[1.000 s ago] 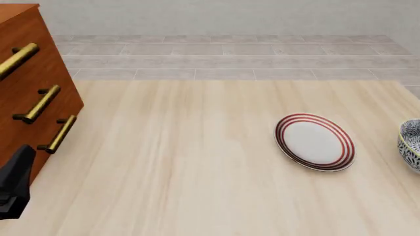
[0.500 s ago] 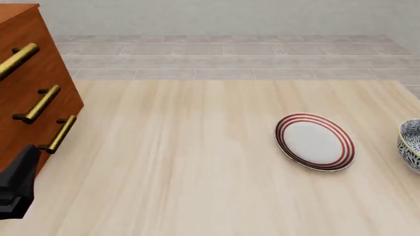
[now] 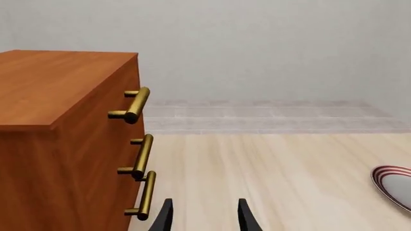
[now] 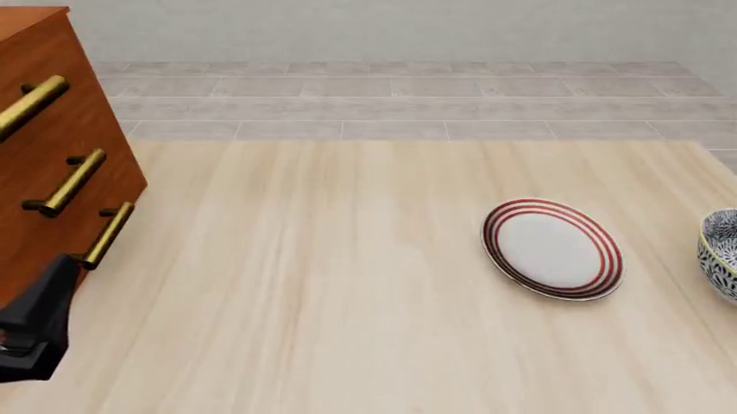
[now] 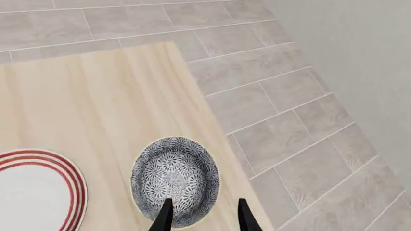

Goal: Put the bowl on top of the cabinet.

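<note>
Bowl (image 5: pixel 174 179) sits lower centre of the right wrist view, directly past my right hand (image 5: pixel 204 216), whose fingers are apart with nothing between them. In the front view the bowl (image 4: pixel 721 253) is cut off at the right edge, near the worktop (image 4: pixel 345 285) edge, just beside the red-ringed plate (image 4: pixel 553 248). My left hand (image 3: pixel 203 216) is also apart and empty, low beside the cabinet (image 3: pixel 64 139), brass handles (image 3: pixel 138 103) close by. The bowl looks rigid, glazed, probably slippery and breakable, moderately heavy. I'd pinch the rim wall, one finger inside, one outside. The cabinet top looks flat and bare.
</note>
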`<state>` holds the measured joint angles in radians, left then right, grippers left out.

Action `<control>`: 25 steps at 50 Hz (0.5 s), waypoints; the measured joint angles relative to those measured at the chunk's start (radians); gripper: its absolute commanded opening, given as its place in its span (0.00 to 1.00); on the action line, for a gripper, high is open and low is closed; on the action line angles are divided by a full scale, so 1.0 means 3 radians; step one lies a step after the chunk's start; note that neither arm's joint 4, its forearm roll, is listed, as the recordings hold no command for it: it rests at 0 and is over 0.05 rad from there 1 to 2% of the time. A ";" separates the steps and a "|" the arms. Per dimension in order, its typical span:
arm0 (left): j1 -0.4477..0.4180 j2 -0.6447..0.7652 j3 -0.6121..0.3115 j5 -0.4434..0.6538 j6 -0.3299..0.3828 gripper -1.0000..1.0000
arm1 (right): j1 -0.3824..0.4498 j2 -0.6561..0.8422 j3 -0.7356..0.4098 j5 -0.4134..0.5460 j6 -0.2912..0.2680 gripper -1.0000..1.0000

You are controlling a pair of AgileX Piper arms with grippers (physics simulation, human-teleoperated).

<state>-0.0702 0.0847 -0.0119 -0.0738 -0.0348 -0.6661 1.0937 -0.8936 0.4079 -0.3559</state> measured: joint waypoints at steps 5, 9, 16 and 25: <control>0.0002 0.0044 0.0008 -0.0042 0.0009 1.00 | -0.0042 0.0204 -0.0007 -0.0122 -0.0002 1.00; 0.0005 0.0070 0.0013 -0.0066 0.0016 1.00 | -0.0067 0.0377 -0.0011 -0.0220 0.0004 1.00; 0.0013 0.0107 0.0019 -0.0099 0.0028 1.00 | -0.0112 0.0643 -0.0024 -0.0370 -0.0004 1.00; 0.0018 0.0140 0.0026 -0.0129 0.0038 1.00 | -0.0190 0.0914 -0.0098 -0.0482 -0.0025 1.00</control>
<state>-0.0650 0.1267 -0.0042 -0.1124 -0.0235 -0.7231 1.3679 -0.9229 0.2633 -0.3634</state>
